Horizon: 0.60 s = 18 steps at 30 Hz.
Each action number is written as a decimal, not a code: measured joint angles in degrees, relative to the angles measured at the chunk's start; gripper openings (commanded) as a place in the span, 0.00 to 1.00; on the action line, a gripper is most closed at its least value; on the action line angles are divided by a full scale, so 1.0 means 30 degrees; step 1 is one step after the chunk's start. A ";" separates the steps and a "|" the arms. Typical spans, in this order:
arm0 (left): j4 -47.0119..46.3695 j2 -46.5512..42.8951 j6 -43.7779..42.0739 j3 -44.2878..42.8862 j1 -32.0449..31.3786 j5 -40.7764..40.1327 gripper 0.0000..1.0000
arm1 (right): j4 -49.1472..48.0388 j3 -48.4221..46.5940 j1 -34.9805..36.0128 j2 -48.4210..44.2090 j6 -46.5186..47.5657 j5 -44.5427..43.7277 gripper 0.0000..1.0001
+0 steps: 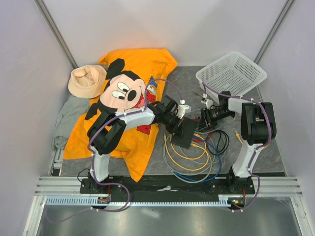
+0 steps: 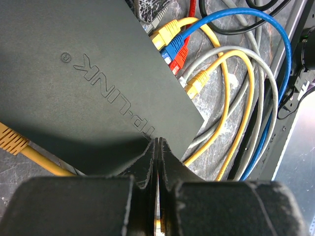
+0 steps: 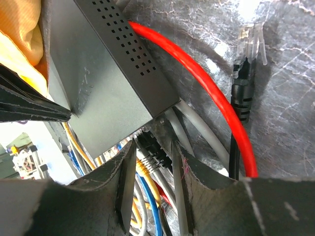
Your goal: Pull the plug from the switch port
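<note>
The switch (image 1: 184, 132) is a flat matte-black box lying mid-table, with coloured cables entering one long edge. My left gripper (image 2: 156, 141) is shut, its tips pressed down on the switch's (image 2: 88, 73) top near the corner. In the right wrist view a dark plug (image 3: 160, 147) with a grey ribbed boot sits in a port at the corner of the switch (image 3: 98, 88). My right gripper (image 3: 152, 143) has one finger on each side of this plug, still closing on it. Yellow, blue and red plugs (image 2: 170, 42) sit in neighbouring ports.
A white mesh basket (image 1: 231, 73) stands at the back right. An orange Mickey cloth (image 1: 133, 88), a beige hat (image 1: 87, 81) and a grey cloth (image 1: 69, 118) lie left. Looped cables (image 1: 197, 157) lie in front of the switch. A loose clear-tipped black cable (image 3: 246, 39) lies beside a red cable (image 3: 197, 83).
</note>
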<state>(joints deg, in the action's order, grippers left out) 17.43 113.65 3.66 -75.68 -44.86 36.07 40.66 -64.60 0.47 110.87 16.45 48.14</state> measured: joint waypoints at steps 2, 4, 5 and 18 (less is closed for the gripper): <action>0.0000 0.0000 0.0000 0.0000 0.0000 0.0000 0.02 | -0.0044 0.0000 0.0000 0.0036 -0.0124 0.0007 0.38; 0.0007 0.0000 -0.0007 0.0000 -0.0007 -0.0007 0.01 | -0.0087 -0.0029 -0.0007 0.0160 -0.0357 0.0058 0.36; 0.0007 0.0007 0.0000 0.0000 -0.0007 -0.0007 0.02 | -0.0109 -0.0044 -0.0015 0.0233 -0.0481 0.0102 0.34; 0.0007 0.0036 -0.0007 0.0000 -0.0109 -0.0015 0.01 | -0.0262 -0.0124 -0.0109 0.0532 -0.1078 0.0357 0.24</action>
<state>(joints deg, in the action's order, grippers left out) 17.45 113.75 3.64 -75.68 -45.19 36.03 39.88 -64.97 0.14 112.46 13.21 49.21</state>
